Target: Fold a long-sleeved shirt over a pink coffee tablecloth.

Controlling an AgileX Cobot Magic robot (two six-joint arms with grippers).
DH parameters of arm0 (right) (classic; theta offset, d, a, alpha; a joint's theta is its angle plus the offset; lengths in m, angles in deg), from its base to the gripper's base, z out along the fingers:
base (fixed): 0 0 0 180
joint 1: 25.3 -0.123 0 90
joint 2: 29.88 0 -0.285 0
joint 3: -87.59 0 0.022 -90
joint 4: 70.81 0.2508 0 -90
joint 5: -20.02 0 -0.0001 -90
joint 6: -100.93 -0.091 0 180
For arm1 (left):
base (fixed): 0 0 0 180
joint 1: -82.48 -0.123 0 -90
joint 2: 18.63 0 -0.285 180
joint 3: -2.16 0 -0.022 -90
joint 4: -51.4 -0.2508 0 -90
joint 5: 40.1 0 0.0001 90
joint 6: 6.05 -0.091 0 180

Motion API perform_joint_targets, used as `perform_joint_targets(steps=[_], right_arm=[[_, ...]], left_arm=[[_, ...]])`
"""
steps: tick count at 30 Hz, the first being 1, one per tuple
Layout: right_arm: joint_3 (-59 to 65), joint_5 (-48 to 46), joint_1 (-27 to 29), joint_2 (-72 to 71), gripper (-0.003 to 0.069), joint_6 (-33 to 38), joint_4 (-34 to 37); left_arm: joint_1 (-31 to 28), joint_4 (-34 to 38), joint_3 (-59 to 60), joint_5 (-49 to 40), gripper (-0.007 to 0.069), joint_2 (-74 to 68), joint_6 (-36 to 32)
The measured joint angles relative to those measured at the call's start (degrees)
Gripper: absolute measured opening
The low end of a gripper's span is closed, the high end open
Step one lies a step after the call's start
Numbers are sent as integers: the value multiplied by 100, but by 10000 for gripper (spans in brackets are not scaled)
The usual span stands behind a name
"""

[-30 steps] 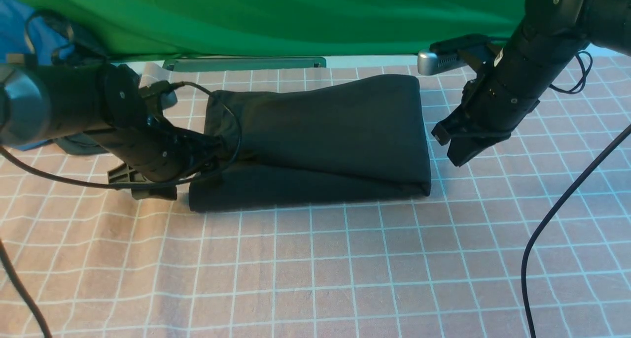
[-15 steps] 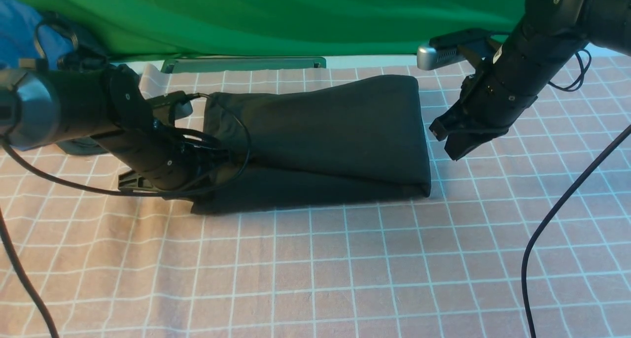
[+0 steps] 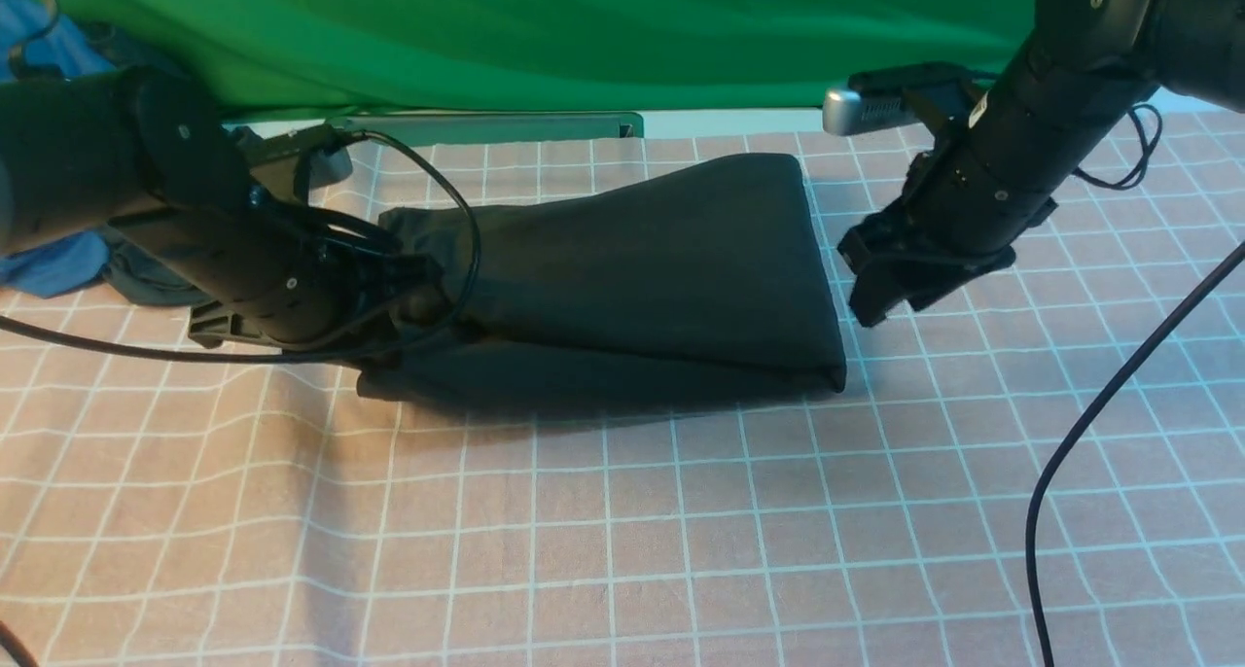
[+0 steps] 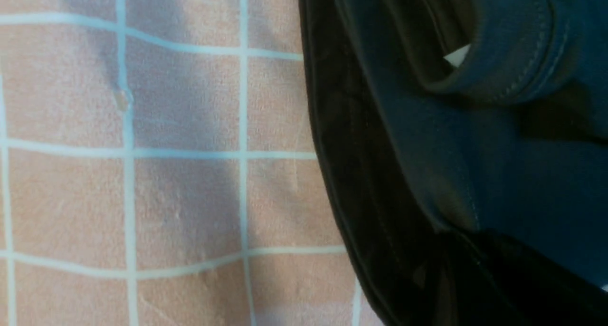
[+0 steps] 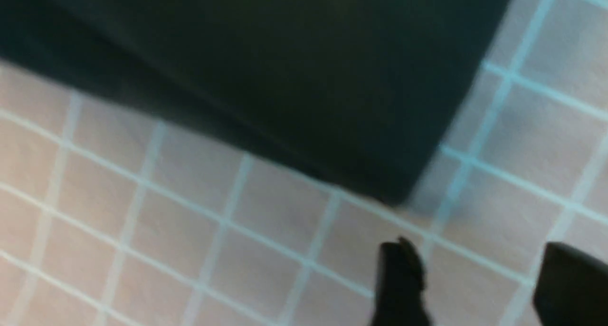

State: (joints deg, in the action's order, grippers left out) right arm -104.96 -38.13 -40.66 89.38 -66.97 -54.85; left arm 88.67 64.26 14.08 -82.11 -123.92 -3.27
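Observation:
The long-sleeved shirt [image 3: 642, 259] lies folded into a black slab on the pink coffee tablecloth [image 3: 622, 531]. My left gripper [image 3: 423, 302] is buried in the shirt's left end and shut on it, holding that end slightly off the cloth. In the left wrist view, dark folds and the collar of the shirt [image 4: 475, 174] fill the area around the jaws, beside the tablecloth [image 4: 180, 197]. My right gripper [image 3: 880, 293] hangs open just right of the shirt's right edge, not touching it. Its fingers [image 5: 401, 278] spread over bare tablecloth [image 5: 190, 231] near the shirt's corner [image 5: 285, 55].
A bright green cloth [image 3: 545, 35] hangs along the back. A blue garment [image 3: 53, 259] and a dark grey-green garment [image 3: 146, 283] lie at the far left behind my left arm. A grey-green bar [image 3: 486, 127] sits at the back edge. A black cable [image 3: 1089, 434] crosses the right side.
My left arm has drawn back to the left, dragging the shirt's left end with it, so the whole shirt has shifted left. My right gripper has opened near the shirt's right edge.

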Motion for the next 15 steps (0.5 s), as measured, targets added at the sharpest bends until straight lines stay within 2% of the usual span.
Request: perform_joint_targets(steps=[2, 5, 15], right_arm=[[0, 157, 0, 173, 493, 5, 244], [0, 344, 0, 426, 520, 7, 379], [0, 693, 0, 926, 517, 14, 761]], left_arm=[[0, -18, 0, -54, 31, 0, 0], [0, -30, 0, -68, 31, 0, 0], [0, -63, 0, -75, 31, 0, 14]])
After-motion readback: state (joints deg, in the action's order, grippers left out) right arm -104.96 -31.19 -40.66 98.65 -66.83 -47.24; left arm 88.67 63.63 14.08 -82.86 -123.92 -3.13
